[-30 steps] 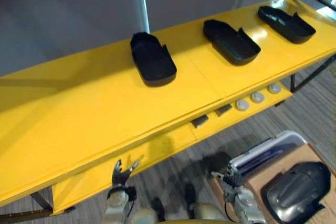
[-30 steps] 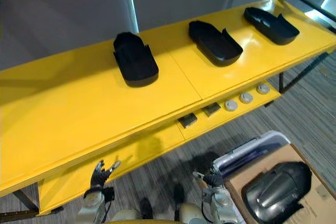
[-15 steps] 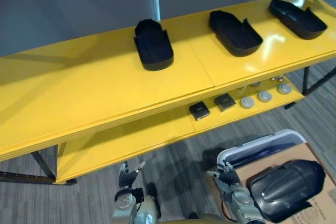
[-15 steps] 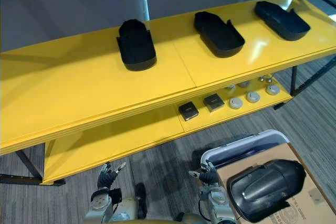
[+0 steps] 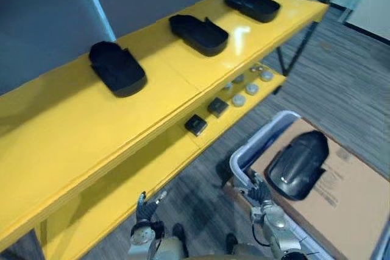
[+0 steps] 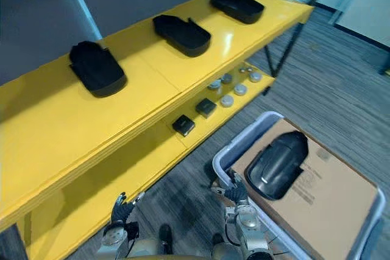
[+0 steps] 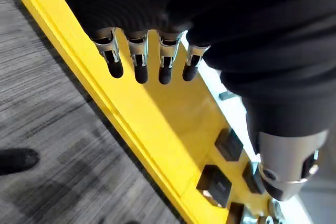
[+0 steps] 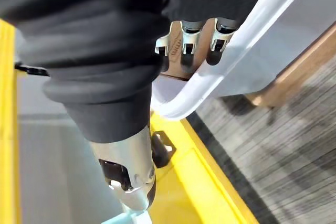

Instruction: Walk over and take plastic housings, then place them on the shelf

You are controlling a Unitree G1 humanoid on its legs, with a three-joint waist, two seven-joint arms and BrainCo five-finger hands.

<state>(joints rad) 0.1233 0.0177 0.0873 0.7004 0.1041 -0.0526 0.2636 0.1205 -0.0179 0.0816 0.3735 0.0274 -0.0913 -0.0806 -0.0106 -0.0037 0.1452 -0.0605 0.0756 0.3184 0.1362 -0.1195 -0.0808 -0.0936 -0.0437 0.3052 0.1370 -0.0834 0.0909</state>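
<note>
We have three black plastic housings (image 5: 198,33) on the yellow shelf (image 5: 73,132), one glossy black housing (image 5: 297,164) unfetched at right (our left hand (image 5: 145,207) and right hand (image 5: 259,192) slack-fingered, empty).

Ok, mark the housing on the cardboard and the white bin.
housing (image 6: 277,164), right eye view, middle of its shell.
white bin (image 6: 244,135), right eye view, on its rim.

The yellow shelf (image 5: 73,150) and the white bin (image 5: 239,161) are viewed from above by both head views, set slightly apart. From very close, the shelf's edge is seen past the fingers (image 7: 164,69) of the left hand (image 7: 137,45), the bin's rim past those of the right hand (image 8: 219,40).
</note>
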